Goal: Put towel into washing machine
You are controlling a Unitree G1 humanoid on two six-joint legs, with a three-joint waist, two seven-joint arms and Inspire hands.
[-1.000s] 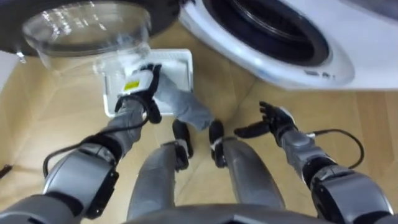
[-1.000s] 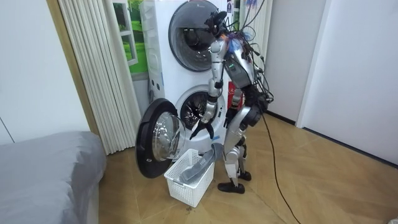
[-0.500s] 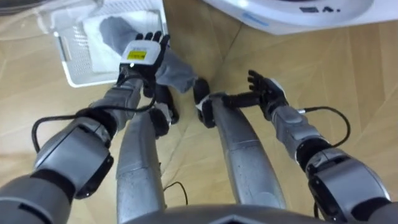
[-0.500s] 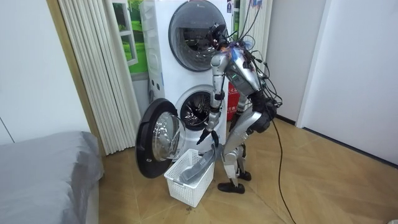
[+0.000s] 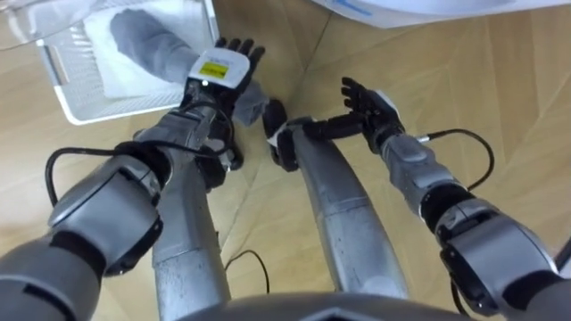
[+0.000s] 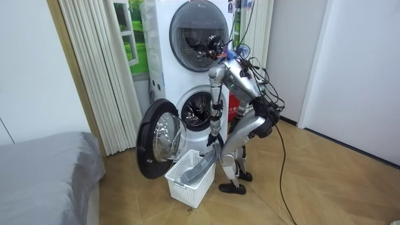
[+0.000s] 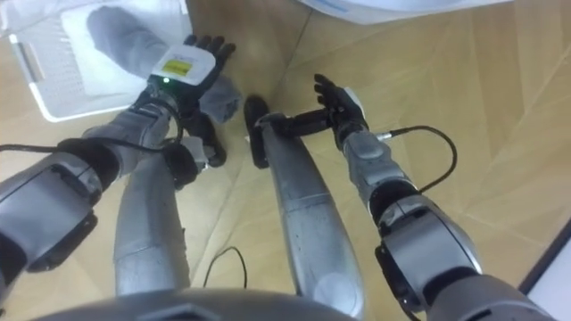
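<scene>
Left hand (image 5: pixel 225 69): fingers straight and spread, gripping nothing, poised over the grey towel (image 5: pixel 144 40), which lies just beyond it, draped over the rim of the white basket (image 6: pixel 184 184). Right hand (image 5: pixel 368 100): open, empty, off to the side. Washing machine (image 6: pixel 182 99): ahead of both hands, door open; pickup and loading judged still outstanding.

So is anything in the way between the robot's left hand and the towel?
No, nothing visible. The left hand, fingers straight, is right over the end of the grey towel that hangs out of the white basket. The door of the washing machine stands open too, so that way looks clear.
</scene>
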